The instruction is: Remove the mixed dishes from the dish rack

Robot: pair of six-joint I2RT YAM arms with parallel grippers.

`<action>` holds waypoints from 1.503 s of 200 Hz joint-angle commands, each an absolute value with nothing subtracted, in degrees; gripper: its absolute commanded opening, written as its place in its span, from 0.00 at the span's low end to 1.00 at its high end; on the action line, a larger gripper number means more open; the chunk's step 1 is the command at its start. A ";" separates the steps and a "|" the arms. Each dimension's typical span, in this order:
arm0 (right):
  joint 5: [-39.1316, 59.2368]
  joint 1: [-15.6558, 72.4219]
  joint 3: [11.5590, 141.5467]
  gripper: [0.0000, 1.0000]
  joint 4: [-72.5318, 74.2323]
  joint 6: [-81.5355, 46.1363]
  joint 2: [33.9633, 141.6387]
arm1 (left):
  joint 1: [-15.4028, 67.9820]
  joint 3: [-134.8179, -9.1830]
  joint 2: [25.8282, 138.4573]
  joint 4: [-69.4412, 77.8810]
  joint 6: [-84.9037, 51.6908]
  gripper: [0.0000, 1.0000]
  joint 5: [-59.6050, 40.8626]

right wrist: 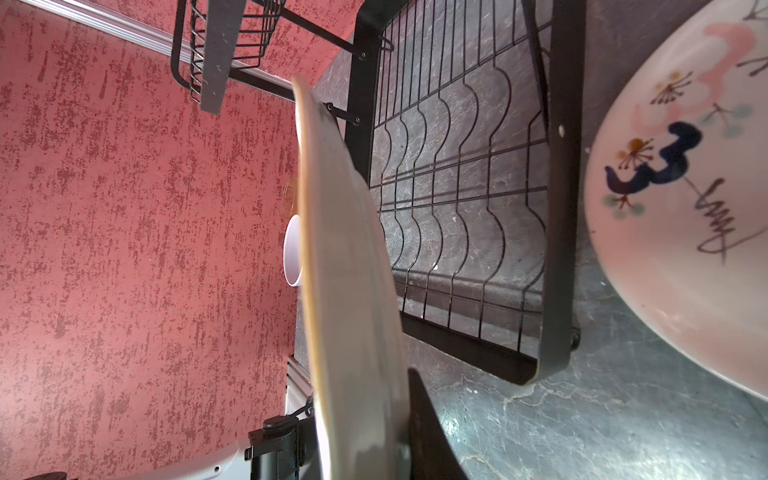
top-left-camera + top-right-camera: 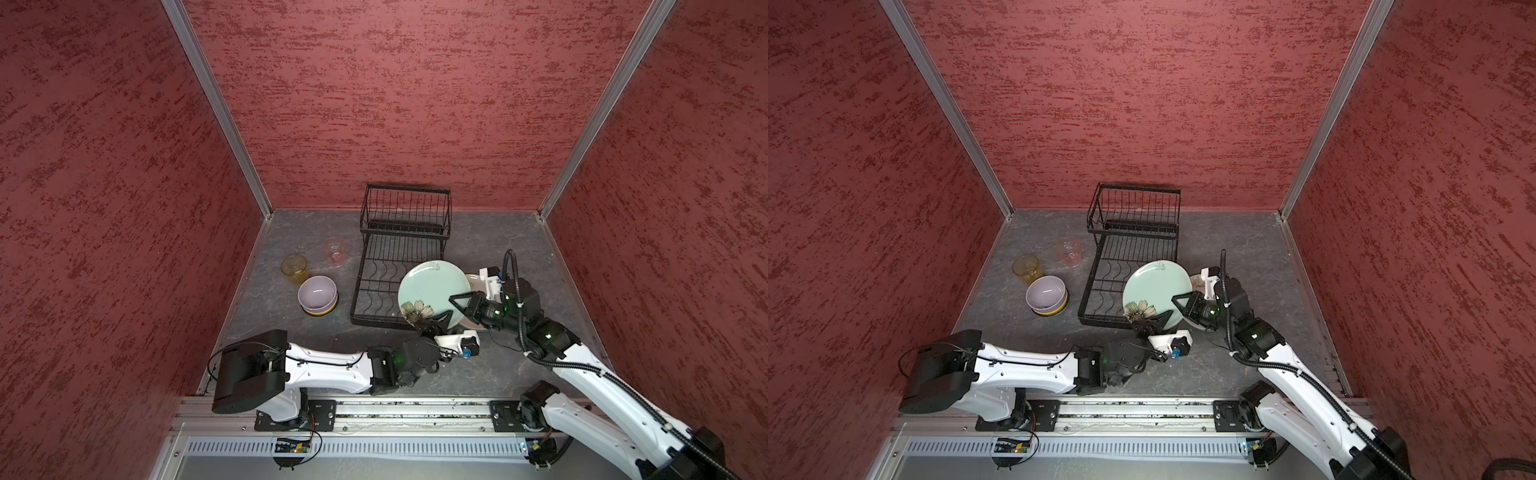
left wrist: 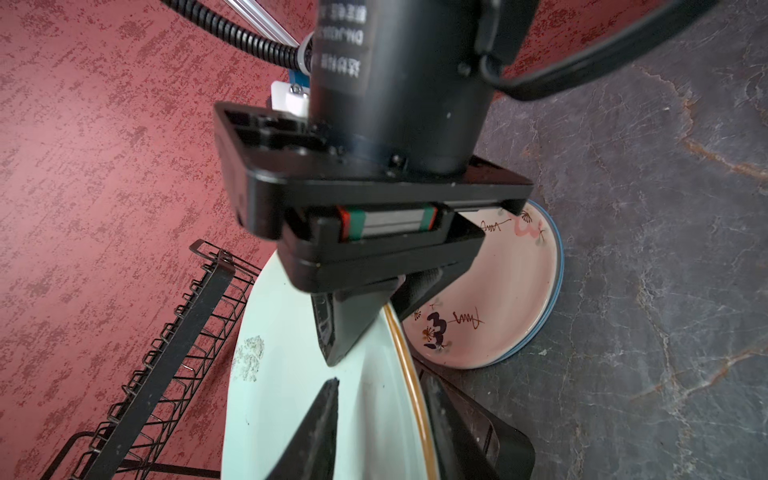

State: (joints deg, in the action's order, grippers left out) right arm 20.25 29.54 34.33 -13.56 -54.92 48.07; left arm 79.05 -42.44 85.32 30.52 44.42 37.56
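Pale green flowered ceramic plate [image 2: 428,286] held over 5 o'clock corner of black wire dish rack [image 2: 358,286]. Right gripper [image 2: 454,301] pinches its 4 o'clock rim; left gripper [image 2: 441,318] spread, loosely straddling 6 o'clock rim. Likely stiff, slick, breakable: grip rim deep.

Yellow bowl [image 2: 328,311] mostly beneath lilac bowl [image 2: 316,293]

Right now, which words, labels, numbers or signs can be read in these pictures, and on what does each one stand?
Nothing reads clearly.
Label on the black motor housing: white lettering, upside down and blurred, unreadable.
Mark near the rim of the pale green plate: too small to read.
Dark curl on the white plate: painted decoration, not a numeral.
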 commanded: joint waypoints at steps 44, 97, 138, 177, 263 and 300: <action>18.44 29.34 36.12 0.00 -10.90 -53.78 46.40 | 78.31 -43.03 85.86 34.94 44.21 0.65 39.02; 18.15 29.08 36.00 0.00 -10.93 -54.05 46.32 | 78.30 -42.65 85.85 35.62 44.20 1.00 39.20; 17.85 28.76 35.68 0.00 -11.08 -54.05 46.40 | 78.22 -42.47 85.71 36.01 44.19 1.00 39.57; 18.17 28.39 35.63 0.00 -11.38 -53.41 46.75 | 77.59 -42.44 84.49 35.42 42.71 0.99 38.85; 16.61 25.75 35.76 0.00 -15.44 -51.40 46.24 | 74.50 -40.41 76.93 33.89 36.38 1.00 37.10; 17.13 22.82 35.33 0.00 -17.39 -50.51 44.85 | 72.50 -38.88 72.47 32.39 32.31 0.99 35.45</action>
